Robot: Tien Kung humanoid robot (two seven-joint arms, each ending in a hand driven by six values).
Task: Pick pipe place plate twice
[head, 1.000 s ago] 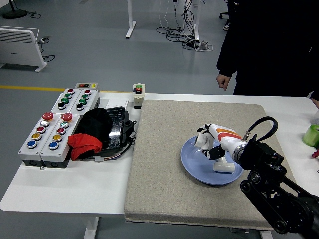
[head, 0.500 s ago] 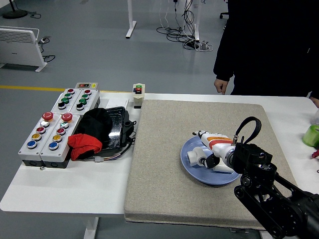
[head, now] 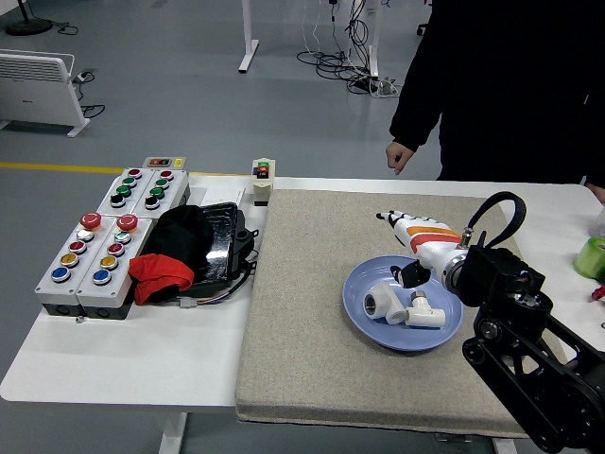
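Here the blue plate [head: 364, 326] sits on the grey mat [head: 302, 322] that covers the right part of the white counter [head: 123, 364], and 2 white pipe fittings lie in it side by side: a short round one [head: 382, 304] and a T-shaped one [head: 424, 313] just to its right. The right hand [head: 423, 248] hangs over the plate's far rim, its white fingers [head: 395, 221] stretched out toward the far side and spread, holding nothing; the thumb hangs close above the fittings, though contact cannot be made out. The black forearm [head: 515, 322] runs from the lower right corner and covers the mat's near right part, and a black cable loop [head: 496, 219] arches over the wrist.

Left of the mat lie a black bundle [head: 194, 241] with a red cloth [head: 161, 276] on it, 4 grey button boxes [head: 109, 236] and a small switch box [head: 262, 180] at the mat's far left corner. A green object [head: 591, 255] is cut off at the right edge. A person in dark clothing [head: 510, 85] stands at the far side, 1 hand [head: 399, 156] hanging loose above the counter's far edge, well apart from the plate.
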